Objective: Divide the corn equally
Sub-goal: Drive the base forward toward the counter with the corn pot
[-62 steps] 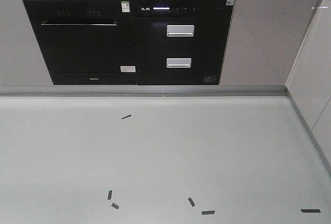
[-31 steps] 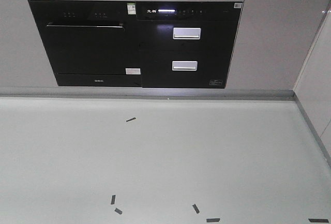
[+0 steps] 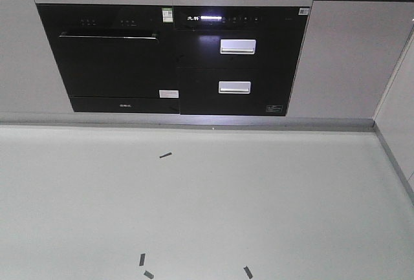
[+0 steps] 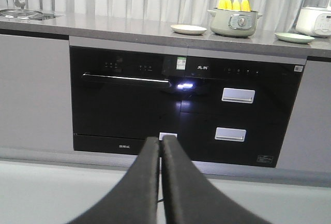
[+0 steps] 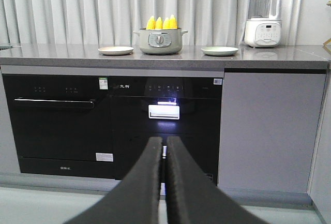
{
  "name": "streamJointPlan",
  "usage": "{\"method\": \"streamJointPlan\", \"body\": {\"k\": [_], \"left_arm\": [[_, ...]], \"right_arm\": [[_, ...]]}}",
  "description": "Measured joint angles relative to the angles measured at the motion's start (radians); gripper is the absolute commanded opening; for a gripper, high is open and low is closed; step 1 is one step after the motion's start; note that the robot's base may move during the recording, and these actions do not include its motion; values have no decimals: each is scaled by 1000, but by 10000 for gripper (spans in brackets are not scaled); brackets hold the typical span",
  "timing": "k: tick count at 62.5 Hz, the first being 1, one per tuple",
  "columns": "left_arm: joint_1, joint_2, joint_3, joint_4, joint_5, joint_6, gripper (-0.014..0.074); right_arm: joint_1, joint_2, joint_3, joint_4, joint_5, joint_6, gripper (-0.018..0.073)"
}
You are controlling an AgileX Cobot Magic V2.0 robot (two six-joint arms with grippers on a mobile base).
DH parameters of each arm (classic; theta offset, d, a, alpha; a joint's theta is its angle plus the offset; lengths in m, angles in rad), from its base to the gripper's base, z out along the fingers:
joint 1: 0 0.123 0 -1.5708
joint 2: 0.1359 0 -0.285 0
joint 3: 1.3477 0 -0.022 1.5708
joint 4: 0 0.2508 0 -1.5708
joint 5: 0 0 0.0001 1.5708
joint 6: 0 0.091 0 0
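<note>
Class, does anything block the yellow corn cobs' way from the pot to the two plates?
Nothing visible does. The yellow corn cobs stand in the grey-green pot; bare grey countertop separates it from the cream plate and pale green plate.

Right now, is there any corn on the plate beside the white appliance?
No, that plate is bare; the corn stands in the pot.

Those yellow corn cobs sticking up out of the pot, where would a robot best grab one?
Grip a corn cob by its exposed upper part, coming straight down from above. The cobs stand upright, tips up, with their lower parts hidden inside the pot, so probably only the tops are reachable.
</note>
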Motion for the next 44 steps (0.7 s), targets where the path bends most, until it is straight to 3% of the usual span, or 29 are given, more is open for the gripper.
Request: {"method": "streamJointPlan", "body": {"k": [44], "left_arm": [[0,0,0,0,0,0,-6]], "right_arm": [[0,0,0,0,0,0,-5]]}}
